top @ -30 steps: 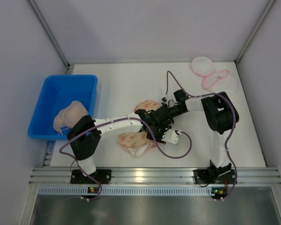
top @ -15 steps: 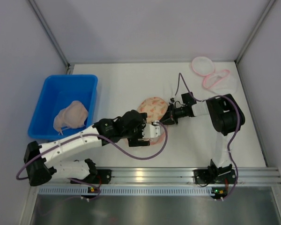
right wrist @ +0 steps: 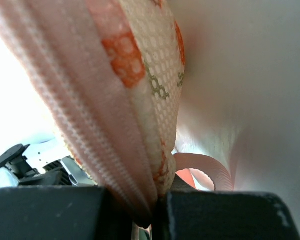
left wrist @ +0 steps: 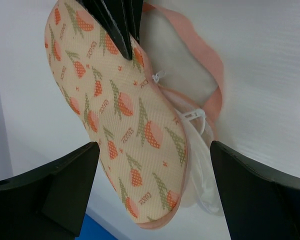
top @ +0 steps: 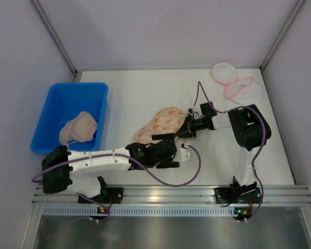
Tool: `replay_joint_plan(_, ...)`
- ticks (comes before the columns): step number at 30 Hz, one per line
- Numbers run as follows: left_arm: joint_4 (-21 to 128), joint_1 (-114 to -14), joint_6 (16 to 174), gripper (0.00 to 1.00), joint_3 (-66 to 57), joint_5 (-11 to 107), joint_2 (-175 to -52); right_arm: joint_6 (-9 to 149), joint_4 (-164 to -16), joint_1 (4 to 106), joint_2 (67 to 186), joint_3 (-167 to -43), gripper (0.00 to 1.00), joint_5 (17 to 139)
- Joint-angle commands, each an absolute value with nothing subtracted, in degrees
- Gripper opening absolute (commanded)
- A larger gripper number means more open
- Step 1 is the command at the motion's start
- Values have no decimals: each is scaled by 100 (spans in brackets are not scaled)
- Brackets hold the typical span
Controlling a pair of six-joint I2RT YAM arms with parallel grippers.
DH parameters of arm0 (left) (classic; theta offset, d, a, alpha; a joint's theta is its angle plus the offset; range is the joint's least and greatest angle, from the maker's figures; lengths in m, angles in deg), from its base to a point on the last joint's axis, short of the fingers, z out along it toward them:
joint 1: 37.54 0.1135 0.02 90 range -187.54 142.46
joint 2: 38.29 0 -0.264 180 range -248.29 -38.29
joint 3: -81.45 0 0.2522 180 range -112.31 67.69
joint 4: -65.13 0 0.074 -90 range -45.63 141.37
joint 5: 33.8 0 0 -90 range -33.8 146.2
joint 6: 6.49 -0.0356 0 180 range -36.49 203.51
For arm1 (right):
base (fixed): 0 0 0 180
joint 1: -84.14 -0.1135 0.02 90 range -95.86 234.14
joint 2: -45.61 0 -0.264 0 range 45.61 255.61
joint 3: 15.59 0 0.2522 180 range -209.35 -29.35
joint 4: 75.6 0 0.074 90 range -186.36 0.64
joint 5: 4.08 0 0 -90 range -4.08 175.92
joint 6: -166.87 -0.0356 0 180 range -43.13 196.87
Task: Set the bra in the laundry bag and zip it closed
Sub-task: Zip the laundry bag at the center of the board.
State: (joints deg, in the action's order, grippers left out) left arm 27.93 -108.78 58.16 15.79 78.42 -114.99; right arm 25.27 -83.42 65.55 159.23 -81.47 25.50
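White bench (top: 145,88) is carrying a blue bin (top: 46,119) at left, a beige garment lying inside it. Left jaws are standing wide apart, empty, beside the printed bra (top: 163,120); right jaws are clamping its edge. Risk: held by one edge, the bra may be sagging.

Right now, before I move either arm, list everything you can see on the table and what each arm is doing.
bra: one, peach with orange and green print, table centre
blue bin: one, blue, left side of the table
beige garment: one, beige, inside the blue bin
mesh bags: two, it seems, white with pink rims, far right corner
table: one, white
left gripper: one, black, jaws open at the bra's near end
right gripper: one, black, jaws shut on the bra's edge
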Motion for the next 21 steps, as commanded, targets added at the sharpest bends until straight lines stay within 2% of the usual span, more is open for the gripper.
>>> replay_joint_plan(1,3300,-10970,6179,98,1390,8335,-11887,2396,-8321,6489,15644,-8138,0,2563)
replay_joint_plan(8,3791,-10970,6040,98,1557,8827,-12433,2413,-8346,6498,15591,-8121,0,2466)
replay_joint_plan(10,3975,-10935,5969,98,1610,9064,-12530,2797,-8802,6498,15635,-8252,0,2501)
replay_joint_plan(15,4144,-10759,5697,98,1829,9144,-12468,3537,-9638,6489,15714,-8533,0,2642)
replay_joint_plan(21,4363,-10583,5468,98,2084,9057,-12591,3556,-9674,6489,15723,-8569,0,2598)
